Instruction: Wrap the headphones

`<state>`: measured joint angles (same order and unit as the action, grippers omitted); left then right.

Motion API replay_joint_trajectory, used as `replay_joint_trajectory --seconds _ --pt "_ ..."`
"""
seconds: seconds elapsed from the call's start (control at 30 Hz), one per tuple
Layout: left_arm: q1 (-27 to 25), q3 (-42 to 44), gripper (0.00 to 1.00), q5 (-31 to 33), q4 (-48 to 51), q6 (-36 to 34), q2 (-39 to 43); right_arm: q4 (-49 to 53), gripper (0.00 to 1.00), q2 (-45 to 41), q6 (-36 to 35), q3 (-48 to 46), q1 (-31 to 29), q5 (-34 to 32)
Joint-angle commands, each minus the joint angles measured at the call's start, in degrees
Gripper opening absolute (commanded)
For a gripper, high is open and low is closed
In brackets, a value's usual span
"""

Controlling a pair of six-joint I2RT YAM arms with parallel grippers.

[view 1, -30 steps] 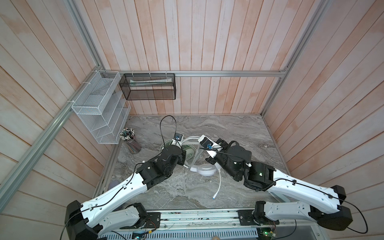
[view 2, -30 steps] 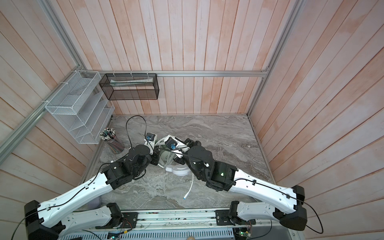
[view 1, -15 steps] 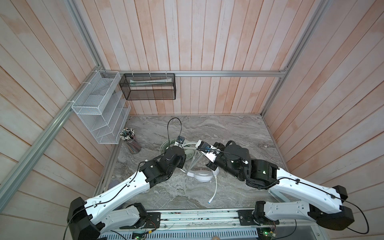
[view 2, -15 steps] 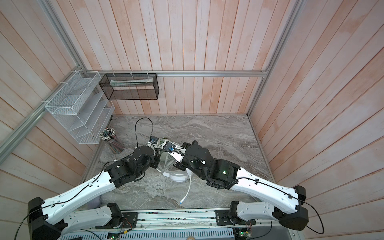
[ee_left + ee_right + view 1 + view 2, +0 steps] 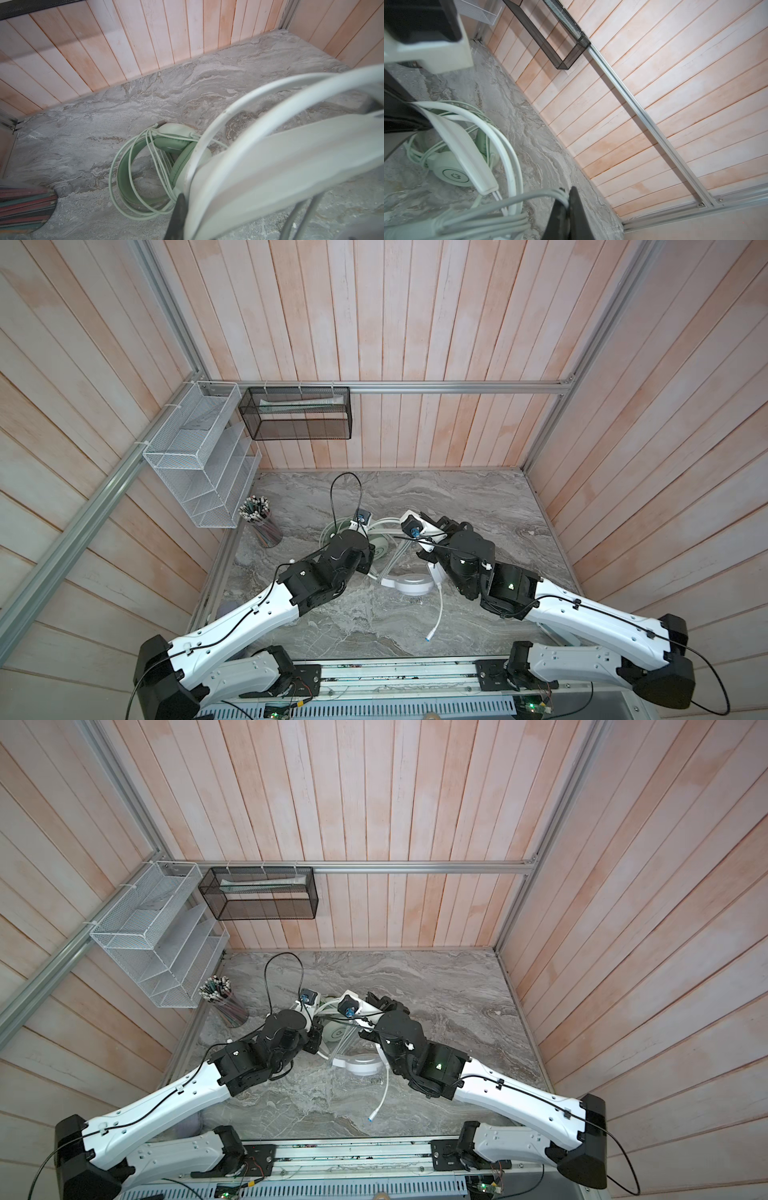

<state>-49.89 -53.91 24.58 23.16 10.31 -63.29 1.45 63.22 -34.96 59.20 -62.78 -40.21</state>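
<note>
White headset, light w/ springy band and limp, slip-prone cable, is held at table centre, band pinched by left gripper, cable loops by right gripper; mint headset lies at 11 o'clock; cable probably best gripped nr plug.

Both top views look steeply down from overhead on the whole counter; each wrist camera sits close above it, both catching the mint headphones.
</note>
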Motion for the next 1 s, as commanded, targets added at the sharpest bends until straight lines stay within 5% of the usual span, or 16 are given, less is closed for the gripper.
replay_joint_trajectory --seconds 0.0,0.63,0.97 --pt "-0.6 1.1 0.00 -2.5 8.3 -3.4 0.4 -15.7 0.00 -2.5 -1.4 1.2 3.5 -8.0" --pt "-1.2 2.5 0.00 -3.0 9.0 -4.5 0.9 -15.5 0.05 -7.7 4.4 -0.5 6.7 -6.6" --pt "-2.0 2.3 0.00 -3.0 9.6 -4.8 0.2 -1.5 0.14 -10.9 12.4 2.4 6.6 0.9"
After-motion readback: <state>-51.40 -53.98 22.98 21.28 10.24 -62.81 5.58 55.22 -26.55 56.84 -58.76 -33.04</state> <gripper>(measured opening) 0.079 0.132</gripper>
